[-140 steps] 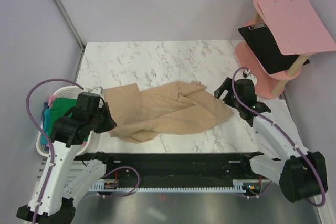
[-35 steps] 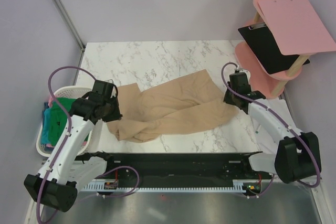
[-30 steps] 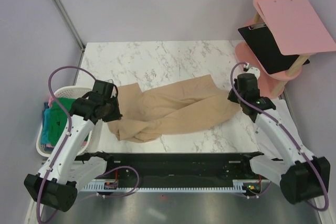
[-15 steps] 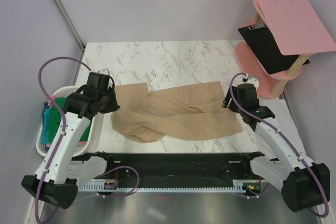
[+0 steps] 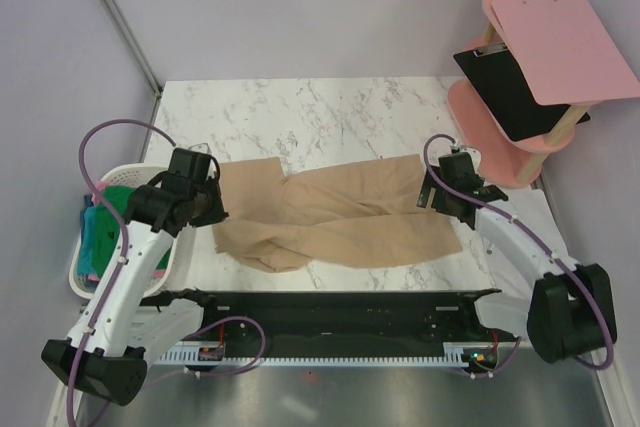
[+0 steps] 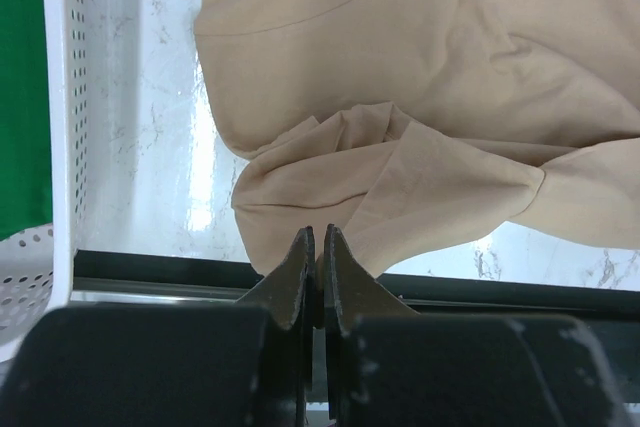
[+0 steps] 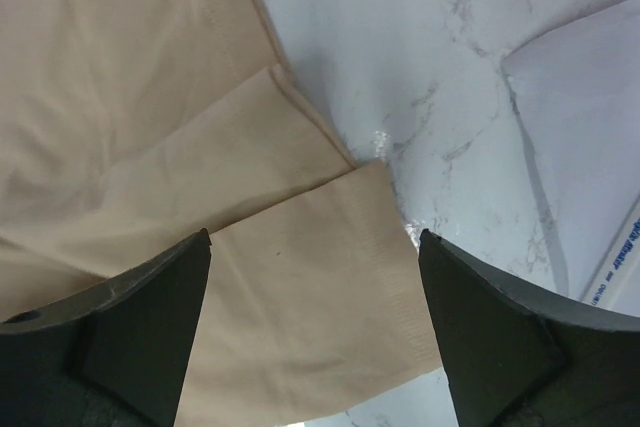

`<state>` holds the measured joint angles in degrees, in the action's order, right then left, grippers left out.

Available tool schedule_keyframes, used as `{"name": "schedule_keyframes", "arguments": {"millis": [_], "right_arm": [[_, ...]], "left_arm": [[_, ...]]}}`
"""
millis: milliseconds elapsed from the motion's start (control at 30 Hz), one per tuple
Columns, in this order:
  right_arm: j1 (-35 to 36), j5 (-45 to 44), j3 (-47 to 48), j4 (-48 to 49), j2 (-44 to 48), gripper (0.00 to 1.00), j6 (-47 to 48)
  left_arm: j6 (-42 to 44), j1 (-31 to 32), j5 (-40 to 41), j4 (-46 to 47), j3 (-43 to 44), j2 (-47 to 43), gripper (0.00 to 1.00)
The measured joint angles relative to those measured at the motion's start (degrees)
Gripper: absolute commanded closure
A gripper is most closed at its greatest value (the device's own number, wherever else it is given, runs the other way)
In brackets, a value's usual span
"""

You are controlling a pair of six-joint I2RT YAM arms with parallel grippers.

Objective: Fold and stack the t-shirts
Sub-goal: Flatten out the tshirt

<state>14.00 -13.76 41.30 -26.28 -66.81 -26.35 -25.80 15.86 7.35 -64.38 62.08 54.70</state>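
Marble table [image 5: 330, 112], basket [image 5: 128, 168] holding green t-shirt [image 5: 118, 199]; left jaws pinch tan t-shirt [image 5: 340, 212], right jaws wide open.

We see the tan t-shirt [image 5: 340, 222] as soft matt cloth, creased; the table [image 5: 300, 112] looks like glossy white marble with grey veins; the basket [image 6: 60, 97] is white perforated plastic; the right gripper [image 7: 308, 242] has matt black, plastic-like fingers

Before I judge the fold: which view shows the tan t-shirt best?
Top external: the whole tan t-shirt lies spread across the table. Left wrist shows only its bunched left part; right wrist only its right corner.
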Motion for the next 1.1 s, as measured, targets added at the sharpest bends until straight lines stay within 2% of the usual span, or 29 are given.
{"name": "schedule_keyframes", "arguments": {"millis": [67,100,133,433,467,500,567,867,1100], "right_arm": [[-0.2,-2.2,1.9,-1.1,-5.1,0.17,0.1],[-0.4,-3.1,2.8,-1.4,-7.5,0.31,0.0],[-0.7,-4.0,3.3,-1.6,-9.5,0.37,-0.1],[-3.0,-7.2,4.0,-2.2,-18.5,0.45,-1.6],[-3.0,-7.2,4.0,-2.0,-19.1,0.53,-1.8],[-3.1,-7.2,4.0,-1.6,-19.2,0.66,-1.8],[-3.2,-6.7,3.8,-0.8,-19.2,1.00,-1.8],[-3.5,-4.5,2.8,0.1,-16.9,1.00,-2.3],[-3.5,-2.7,3.8,-4.8,-4.9,1.00,-2.3]], "left_arm": [[0.0,0.0,0.5,-0.1,0.0,0.2,0.98],[0.0,0.0,0.8,-0.3,0.2,0.4,0.98],[0.0,0.0,1.1,-0.4,0.5,0.7,0.98],[0.2,0.0,1.6,-0.7,4.1,2.8,0.98],[0.2,0.0,1.6,-0.7,4.2,2.9,0.98],[0.2,0.0,1.6,-0.7,4.2,3.0,0.98],[0.2,0.0,1.6,-0.7,4.2,3.1,0.98],[0.2,0.0,1.7,-0.6,4.1,3.6,0.98],[0.2,0.0,2.1,-0.3,3.0,4.3,0.98]]}}
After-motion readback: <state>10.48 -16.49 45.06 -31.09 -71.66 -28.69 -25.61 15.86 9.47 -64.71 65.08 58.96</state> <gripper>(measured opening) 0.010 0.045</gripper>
